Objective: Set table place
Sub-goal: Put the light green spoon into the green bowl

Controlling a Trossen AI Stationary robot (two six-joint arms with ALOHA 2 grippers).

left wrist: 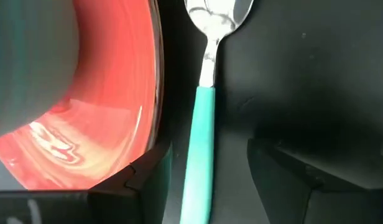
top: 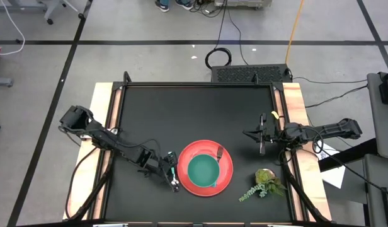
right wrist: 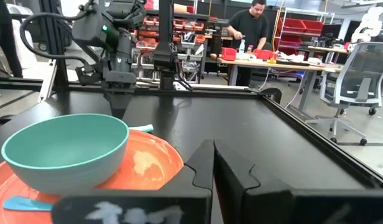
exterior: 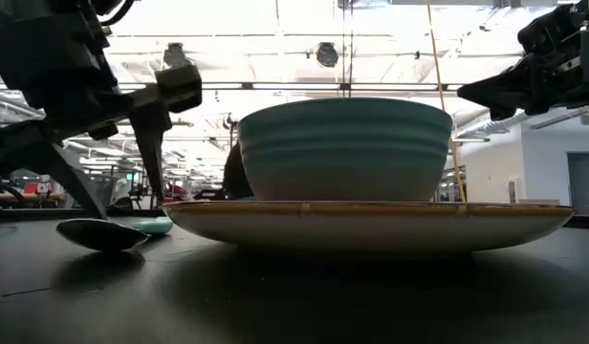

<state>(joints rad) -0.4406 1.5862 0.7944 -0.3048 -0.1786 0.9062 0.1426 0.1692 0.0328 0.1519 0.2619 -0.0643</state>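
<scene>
Between the left gripper's (left wrist: 198,186) two dark fingers lies the spoon (left wrist: 201,118), its teal handle running out from the gap and its silver bowl beyond the fingertips; the jaws stand apart on either side of the handle without visibly pinching it, and the spoon rests flat on the table (top: 156,113), so by my reading it is either just set down or about to be let go; just past one finger sits the rim of the red plate (left wrist: 117,124), close beside the spoon with a thin strip of black tabletop between them; on the plate stands the green bowl (top: 203,170), and a fork-like utensil (top: 220,152) lies on the plate's rim on the side away from the left jaws, though it is too small to name with certainty; farther off, well clear of the plate, the right gripper (top: 262,140) hangs above the table with its jaws together and nothing between them; near it a small leafy sprig (top: 264,181) lies at the table's edge. As a judgement, the setting looks mostly laid: plate, bowl and spoon are down; what remains seems to be backing the left arm away and perhaps moving the utensil off the plate.
</scene>
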